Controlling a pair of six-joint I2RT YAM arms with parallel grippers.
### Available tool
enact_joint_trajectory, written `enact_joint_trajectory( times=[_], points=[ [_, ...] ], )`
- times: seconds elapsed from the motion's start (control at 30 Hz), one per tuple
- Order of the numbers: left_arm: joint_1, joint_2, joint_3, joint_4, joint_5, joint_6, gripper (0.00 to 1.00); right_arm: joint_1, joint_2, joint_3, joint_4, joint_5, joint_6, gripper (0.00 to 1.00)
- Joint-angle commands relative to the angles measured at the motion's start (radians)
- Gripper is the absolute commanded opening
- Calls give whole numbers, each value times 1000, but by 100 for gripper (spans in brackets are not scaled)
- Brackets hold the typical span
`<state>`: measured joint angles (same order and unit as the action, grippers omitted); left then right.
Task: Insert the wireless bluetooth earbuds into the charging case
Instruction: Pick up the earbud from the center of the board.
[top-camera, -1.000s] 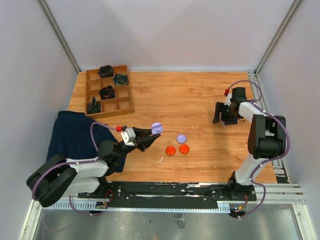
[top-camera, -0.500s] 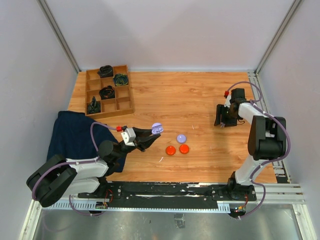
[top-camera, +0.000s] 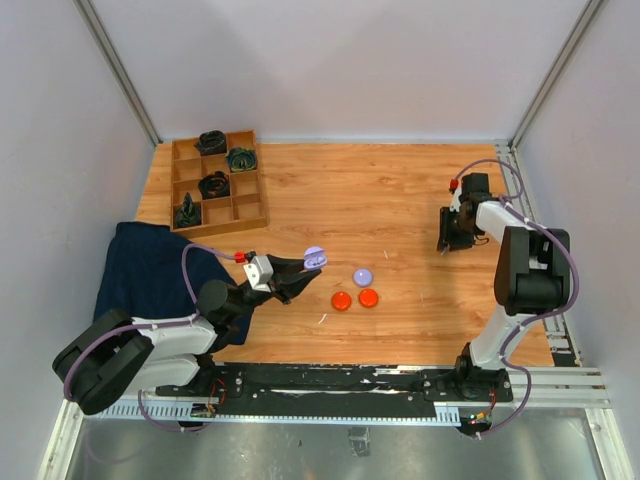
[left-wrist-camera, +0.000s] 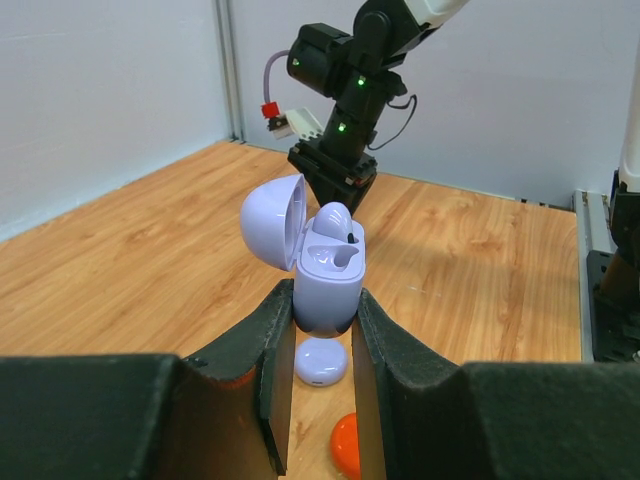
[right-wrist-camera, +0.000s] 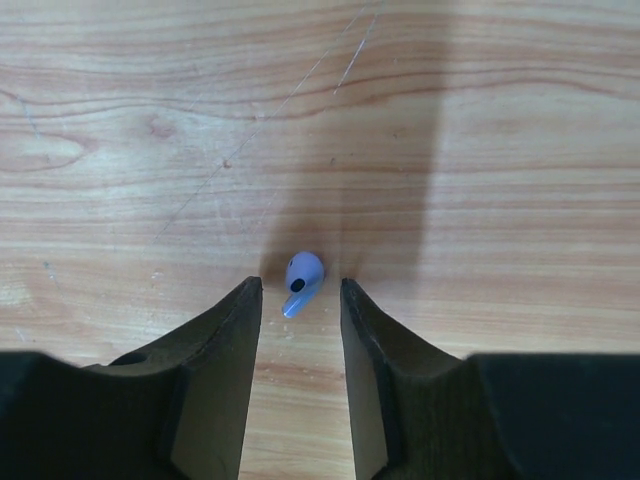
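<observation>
case, lavender, is clamped upright between the fingers of the left gripper, above the table. its lid is swung open to the left. one earbud of the same colour is seated in the far well, its top standing proud. the lower part of the case is hidden by the fingers.

a second earbud, also lavender, lies on the table at the right side, between the parted fingers of the right gripper. a thin gap is seen on either side, so it is not touched. from above it shows as a small pale bit at the gripper's fingertips.

a wooden tray stands at the far left; four of its compartments each hold one black bundle.

three discs lie near the middle: one lavender disc and two orange-red discs just beside each other. in the left wrist view one orange-red disc is cut off by a finger. a dark cloth lies by the left arm.
</observation>
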<state>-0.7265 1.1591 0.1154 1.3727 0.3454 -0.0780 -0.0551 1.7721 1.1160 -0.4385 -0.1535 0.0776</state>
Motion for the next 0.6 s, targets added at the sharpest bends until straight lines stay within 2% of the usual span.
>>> enact_joint_trajectory(
  times=[0.0,0.57],
  points=[
    [6,-7,9,11,5,15,0,12,37,36,-28,40,-19,37],
    [6,-7,12,-2,13,15,0,51,101,100,-101,123,-51,24]
  ],
)
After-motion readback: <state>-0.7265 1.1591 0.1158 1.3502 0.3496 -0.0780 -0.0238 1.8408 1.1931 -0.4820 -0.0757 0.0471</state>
